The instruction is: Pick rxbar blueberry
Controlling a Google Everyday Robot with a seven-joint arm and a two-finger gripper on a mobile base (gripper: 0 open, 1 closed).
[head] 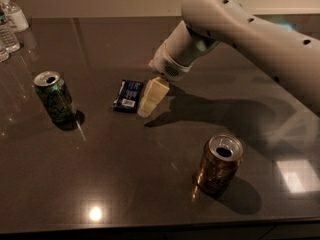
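The cream claw hangs just beside the rxbar blueberry, whose wrapper is dark navy with a white label patch and pale print. The arm is off-white, dotted with small dark holes. The green can bears dark markings. The other can is glossy brown-orange. The bench is dark grey-brown.

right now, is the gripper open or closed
Gripper: cannot be told; it is low beside the flat dark navy-blue wrapped bar, which lies on the table.
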